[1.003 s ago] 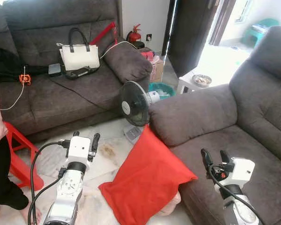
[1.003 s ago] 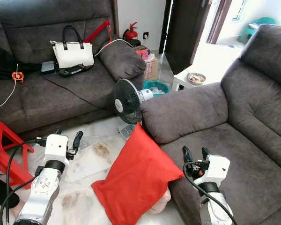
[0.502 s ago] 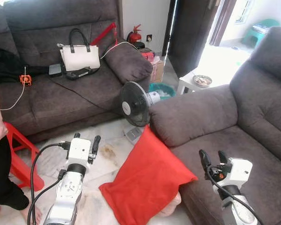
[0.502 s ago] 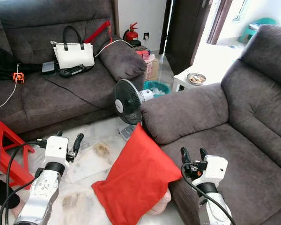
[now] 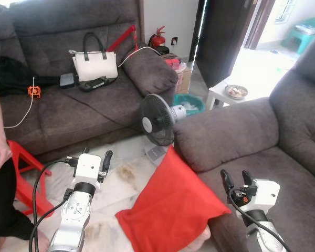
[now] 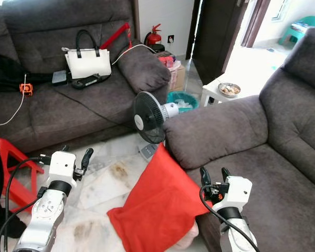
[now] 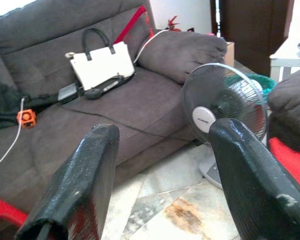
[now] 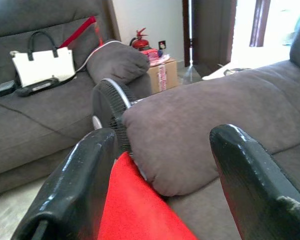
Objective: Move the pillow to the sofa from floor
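A red pillow (image 5: 170,205) stands tilted on the tiled floor, leaning against the front of the grey sofa (image 5: 289,173) on the right, below its armrest (image 5: 226,131). My left gripper (image 5: 97,153) is open and empty over the floor, to the left of the pillow. Also open and empty, my right gripper (image 5: 234,174) hovers over the sofa seat's front edge, just right of the pillow's upper corner. In the right wrist view the pillow (image 8: 135,205) lies low between the open fingers, under the armrest (image 8: 200,130).
A standing fan (image 5: 157,119) sits on the floor right behind the pillow. A second grey sofa (image 5: 68,105) at the back left holds a white handbag (image 5: 94,63) and cables. A red stool (image 5: 23,168) and a person (image 5: 0,178) are at the far left.
The whole picture has shifted slightly, so the camera has moved. The pillow leans in the same place and both grippers stay open and empty.
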{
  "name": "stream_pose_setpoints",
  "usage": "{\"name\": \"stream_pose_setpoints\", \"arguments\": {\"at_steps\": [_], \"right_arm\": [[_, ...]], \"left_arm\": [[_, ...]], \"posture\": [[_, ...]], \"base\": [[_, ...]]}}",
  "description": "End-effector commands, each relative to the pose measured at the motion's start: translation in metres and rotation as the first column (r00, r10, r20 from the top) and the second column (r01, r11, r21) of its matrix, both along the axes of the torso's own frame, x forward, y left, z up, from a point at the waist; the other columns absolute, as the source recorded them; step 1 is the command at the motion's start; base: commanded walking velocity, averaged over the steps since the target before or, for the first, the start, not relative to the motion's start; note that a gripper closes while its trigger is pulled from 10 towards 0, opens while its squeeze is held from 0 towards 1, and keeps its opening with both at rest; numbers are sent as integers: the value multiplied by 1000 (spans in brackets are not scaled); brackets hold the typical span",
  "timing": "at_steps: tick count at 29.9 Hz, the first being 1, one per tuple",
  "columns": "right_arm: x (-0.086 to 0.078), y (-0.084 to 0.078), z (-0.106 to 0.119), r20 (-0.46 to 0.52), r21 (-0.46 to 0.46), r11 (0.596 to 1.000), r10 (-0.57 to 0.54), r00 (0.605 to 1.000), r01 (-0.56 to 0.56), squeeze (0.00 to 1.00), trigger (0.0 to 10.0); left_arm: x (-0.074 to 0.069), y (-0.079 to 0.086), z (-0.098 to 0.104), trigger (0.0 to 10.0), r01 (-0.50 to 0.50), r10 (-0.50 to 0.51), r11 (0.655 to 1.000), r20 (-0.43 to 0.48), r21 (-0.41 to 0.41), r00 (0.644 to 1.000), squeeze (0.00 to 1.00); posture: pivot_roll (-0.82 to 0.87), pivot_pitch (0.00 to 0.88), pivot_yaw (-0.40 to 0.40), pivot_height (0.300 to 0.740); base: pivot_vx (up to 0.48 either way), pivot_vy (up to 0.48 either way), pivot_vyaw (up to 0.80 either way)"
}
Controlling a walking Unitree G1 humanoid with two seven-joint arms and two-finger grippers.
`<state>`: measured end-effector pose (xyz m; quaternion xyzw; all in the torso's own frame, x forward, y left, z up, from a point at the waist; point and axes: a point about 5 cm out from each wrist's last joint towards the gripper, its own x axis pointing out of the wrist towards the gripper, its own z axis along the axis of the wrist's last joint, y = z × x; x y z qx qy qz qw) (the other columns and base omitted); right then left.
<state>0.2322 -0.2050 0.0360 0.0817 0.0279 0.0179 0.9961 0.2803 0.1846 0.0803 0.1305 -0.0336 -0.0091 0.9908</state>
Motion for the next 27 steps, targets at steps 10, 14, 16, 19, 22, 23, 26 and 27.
{"name": "stream_pose_setpoints", "arguments": {"at_steps": [10, 14, 16, 19, 22, 23, 26, 27], "right_arm": [[-1, -1, 0, -18, -14, 1000, -1, 1000, 1, 0, 10000], [-1, -2, 0, -20, -17, 1000, -2, 1000, 1, 0, 10000], [-1, -3, 0, -20, -19, 1000, -4, 1000, 3, 0, 10000], [-1, -3, 0, -21, -21, 1000, -4, 1000, 3, 0, 10000], [-1, -4, 1, -23, -24, 1000, 0, 1000, 0, 0, 10000], [0, -4, 1, -23, -23, 1000, 2, 1000, -2, 0, 10000], [0, -4, 1, -22, -23, 1000, 5, 1000, -5, 0, 10000], [0, -4, 1, -22, -23, 1000, 5, 1000, -5, 0, 10000]], "left_arm": [[-1, -1, 2, 10000, 3, -3, 1000, -6, 0, 1000, 0], [0, -2, 3, 10000, 3, -3, 1000, -4, 2, 1000, 0], [0, -3, 2, 10000, 12, -11, 1000, -8, 10, 1000, 0], [0, -4, 2, 10000, 21, -21, 1000, -11, 13, 1000, 0], [0, -6, 1, 10000, 23, -22, 1000, -11, 12, 1000, 0], [-1, -6, 2, 10000, 24, -24, 1000, -11, 12, 1000, 0], [-1, -6, 1, 10000, 27, -27, 1000, -11, 13, 1000, 0], [-1, -6, 1, 10000, 28, -28, 1000, -11, 13, 1000, 0]], "posture": [[65, 0, -22, 740], [62, 0, -22, 740], [63, 0, -25, 740], [64, 0, -27, 740], [68, 0, -30, 740], [69, 0, -30, 740], [73, 0, -32, 740], [73, 0, -32, 740]], "base": [[313, 0, 0], [322, 0, 0], [150, 0, 0], [0, 0, 0], [0, 0, 0], [0, 0, 0], [0, 0, 0], [0, 0, 0]]}}
